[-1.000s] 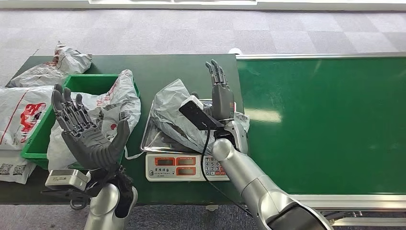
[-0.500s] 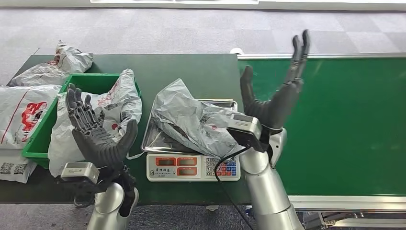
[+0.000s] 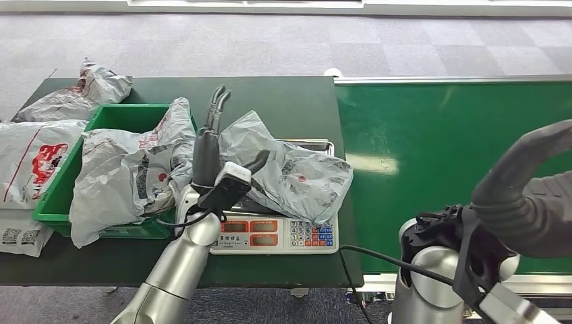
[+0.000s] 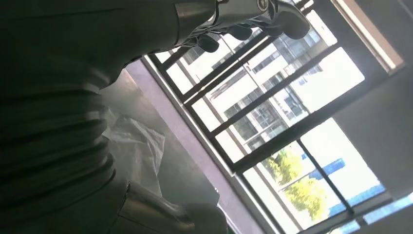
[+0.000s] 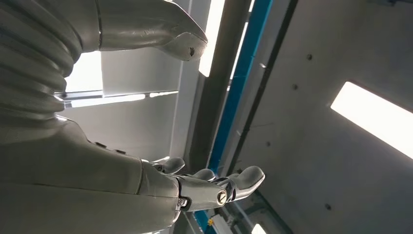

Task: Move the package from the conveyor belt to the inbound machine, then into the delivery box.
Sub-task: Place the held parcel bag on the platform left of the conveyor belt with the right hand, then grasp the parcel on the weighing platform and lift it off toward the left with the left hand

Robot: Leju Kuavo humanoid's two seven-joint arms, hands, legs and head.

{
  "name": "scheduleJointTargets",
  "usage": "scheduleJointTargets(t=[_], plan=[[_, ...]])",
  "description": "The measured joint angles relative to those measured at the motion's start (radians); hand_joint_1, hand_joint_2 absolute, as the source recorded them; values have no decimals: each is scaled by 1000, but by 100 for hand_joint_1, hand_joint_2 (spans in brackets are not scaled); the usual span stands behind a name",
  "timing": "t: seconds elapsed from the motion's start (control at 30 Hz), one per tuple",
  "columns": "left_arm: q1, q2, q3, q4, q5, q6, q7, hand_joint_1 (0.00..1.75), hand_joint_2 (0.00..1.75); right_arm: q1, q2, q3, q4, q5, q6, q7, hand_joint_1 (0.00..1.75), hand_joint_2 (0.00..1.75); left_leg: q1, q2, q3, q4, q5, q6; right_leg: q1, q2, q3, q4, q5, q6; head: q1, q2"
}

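Head view: the grey package [image 3: 290, 177] lies on the weighing scale [image 3: 276, 235], off the green conveyor belt [image 3: 459, 169]; my left hand [image 3: 210, 145], fingers apart, reaches beside it, my right hand [image 3: 523, 192] is raised empty with fingers apart, and transfer into the green delivery box [image 3: 128, 116] remains.

Four grey packages show: one [image 3: 297, 177] on the single scale [image 3: 273, 234], one [image 3: 128, 172] in the single green bin [image 3: 50, 202]. Two more [image 3: 81, 91] [image 3: 27, 155] lie on the tabletop [image 3: 270, 101].

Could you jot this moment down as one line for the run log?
package: on scale tray | left hand: open beside it | right hand: open, raised | green bin: holds a bag
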Motion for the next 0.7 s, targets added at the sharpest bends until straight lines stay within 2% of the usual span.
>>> scheduleJointTargets(t=[0.13,0.27,0.57,0.7], plan=[[-63,-16,-43,137,-70,-22,26,0,175,1,0,14,-17,-8,1,1,0,175,0,3,0,0,0,0,-1,4,-1,0,1,1,0,0],[-104,-24,-65,220,-76,-26,31,0,175,1,0,25,-27,-8,1,1,0,175,0,2,0,0,0,0,-1,3,-1,0,1,1,0,0],[-126,-32,-71,283,-77,-31,33,0,175,1,0,30,-34,-9,1,1,0,175,0,2,0,0,0,0,-1,3,-1,0,1,1,0,0],[-141,-39,-95,322,-136,-58,61,0,175,1,0,37,-35,-7,1,1,0,175,0,2,0,0,0,0,-1,3,-1,0,1,1,0,0]])
